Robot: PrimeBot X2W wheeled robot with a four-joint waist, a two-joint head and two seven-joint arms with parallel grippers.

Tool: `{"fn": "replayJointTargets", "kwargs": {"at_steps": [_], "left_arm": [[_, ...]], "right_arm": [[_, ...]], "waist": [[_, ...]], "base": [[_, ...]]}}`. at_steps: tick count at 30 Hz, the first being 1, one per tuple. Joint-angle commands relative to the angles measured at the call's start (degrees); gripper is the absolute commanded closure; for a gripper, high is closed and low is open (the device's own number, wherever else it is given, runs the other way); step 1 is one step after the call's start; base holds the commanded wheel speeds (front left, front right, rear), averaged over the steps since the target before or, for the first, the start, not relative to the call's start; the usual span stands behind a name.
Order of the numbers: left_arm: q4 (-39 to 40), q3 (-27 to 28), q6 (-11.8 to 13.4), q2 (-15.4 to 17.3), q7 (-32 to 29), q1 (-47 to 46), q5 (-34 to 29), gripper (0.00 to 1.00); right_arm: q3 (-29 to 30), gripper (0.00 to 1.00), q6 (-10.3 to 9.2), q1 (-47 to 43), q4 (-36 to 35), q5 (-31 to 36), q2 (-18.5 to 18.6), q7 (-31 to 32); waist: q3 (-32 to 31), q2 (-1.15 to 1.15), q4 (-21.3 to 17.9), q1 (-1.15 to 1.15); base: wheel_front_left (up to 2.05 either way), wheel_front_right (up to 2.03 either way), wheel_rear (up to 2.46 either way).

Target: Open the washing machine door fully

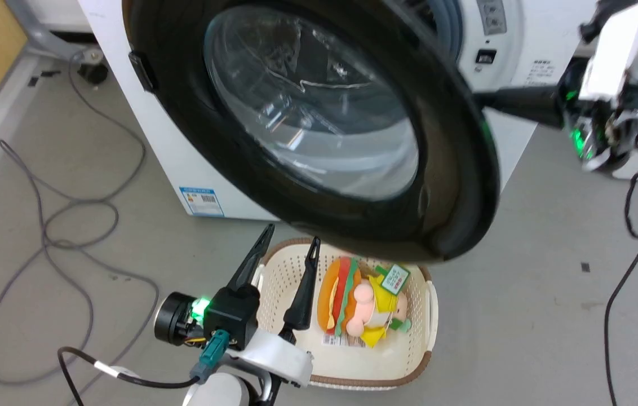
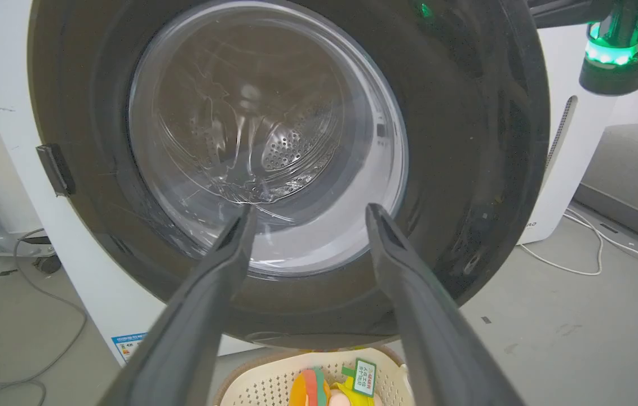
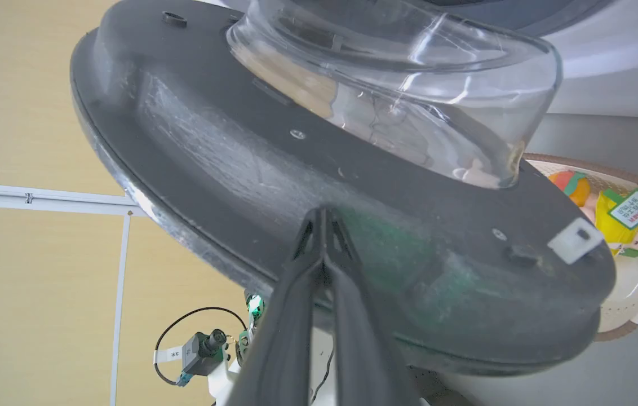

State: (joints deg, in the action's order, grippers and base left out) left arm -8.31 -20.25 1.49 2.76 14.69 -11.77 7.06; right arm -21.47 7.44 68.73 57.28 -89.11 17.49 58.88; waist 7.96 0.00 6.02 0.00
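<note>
Washing machine door (image 1: 308,113) stands partly open, its top cut off by the frame, and it hides most of the washing machine (image 1: 522,39) front. The right tool (image 3: 323,223), fingers pressed together and empty, has its tips at the door's matte inner face. The left tool (image 1: 292,235) hovers spread wide, the door's glass just ahead. Below it a basket (image 1: 429,316) holds a plush toy (image 1: 361,304).

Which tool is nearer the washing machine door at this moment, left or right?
Right. The right tool, shut, has its tips at the matte inner face of the door, apparently touching it. The left tool is open in front of the glossy outer face, lower down and apart from it.
</note>
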Motion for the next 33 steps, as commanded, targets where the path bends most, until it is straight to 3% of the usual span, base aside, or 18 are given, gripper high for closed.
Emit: {"fn": "replayJointTargets", "kwargs": {"at_steps": [1,23,29,33], "left_arm": [[-0.3,0.2,-0.3,0.1,0.3,0.9,-0.4,0.0],[-1.0,0.9,-0.5,0.1,0.3,4.8,-0.9,0.0],[-1.2,1.2,-0.5,0.1,0.3,5.2,-1.2,0.0],[-1.3,1.6,-0.6,0.1,0.3,5.5,-1.4,0.0]], "right_arm": [[-0.6,1.0,0.05,-3.3,-1.9,-0.5,-1.9,1.0],[-3.0,1.0,0.05,-24.5,-29.0,-7.7,-2.8,6.8],[-4.1,1.0,0.05,-29.0,-34.6,-9.8,-1.5,4.1],[-2.4,1.0,0.05,-32.2,-37.4,-11.0,-0.8,-3.2]], "waist": [[-1.1,0.0,-0.1,0.0],[-6.2,0.0,0.7,0.0],[-6.6,0.0,0.6,0.0],[-6.8,0.0,0.4,0.0]], "base": [[0.0,0.0,0.0],[0.0,0.0,0.0],[0.0,0.0,0.0],[0.0,0.0,0.0]]}}
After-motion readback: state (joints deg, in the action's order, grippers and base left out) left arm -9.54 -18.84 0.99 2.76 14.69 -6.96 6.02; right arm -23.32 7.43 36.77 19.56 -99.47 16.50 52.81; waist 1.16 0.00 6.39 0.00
